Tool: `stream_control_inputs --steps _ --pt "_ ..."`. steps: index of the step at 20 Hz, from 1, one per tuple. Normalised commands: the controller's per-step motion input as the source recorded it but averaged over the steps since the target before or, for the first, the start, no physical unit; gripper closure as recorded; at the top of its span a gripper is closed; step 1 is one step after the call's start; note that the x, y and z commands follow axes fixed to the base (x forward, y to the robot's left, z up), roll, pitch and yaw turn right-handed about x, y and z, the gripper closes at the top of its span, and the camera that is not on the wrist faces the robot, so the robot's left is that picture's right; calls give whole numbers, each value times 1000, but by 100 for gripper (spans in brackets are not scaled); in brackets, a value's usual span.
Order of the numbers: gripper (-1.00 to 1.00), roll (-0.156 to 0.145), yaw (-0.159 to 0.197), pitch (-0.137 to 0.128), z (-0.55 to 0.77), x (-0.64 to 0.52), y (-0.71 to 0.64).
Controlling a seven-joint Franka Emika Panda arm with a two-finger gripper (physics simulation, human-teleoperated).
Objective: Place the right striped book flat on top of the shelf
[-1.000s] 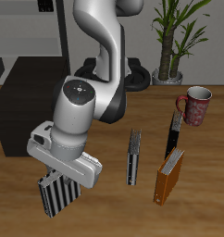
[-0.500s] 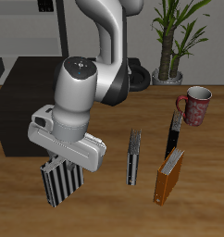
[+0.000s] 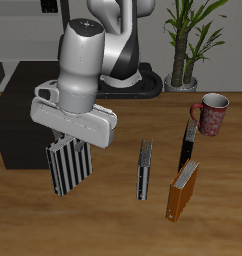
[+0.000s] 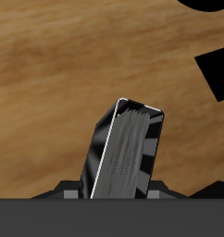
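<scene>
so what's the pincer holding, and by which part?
The pincer holds the right striped book by its upper end; the book hangs below it, above the table.

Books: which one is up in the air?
The striped book, held in the tool. The grey book, orange book and black book stand on the table.

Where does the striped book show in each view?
Exterior view: striped book hangs from the tool, above the table, near the shelf.
Wrist view: striped book, its page edges facing the camera.
Shared landmark: the wooden table.
</scene>
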Motion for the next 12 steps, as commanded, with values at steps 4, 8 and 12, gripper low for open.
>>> stream_control_inputs --steps 4,8,12 --pt "100 28 10 -73 448 -445 -37" --pt "100 18 20 -48 310 -439 -15" --pt "100 37 38 -63 344 -570 0"
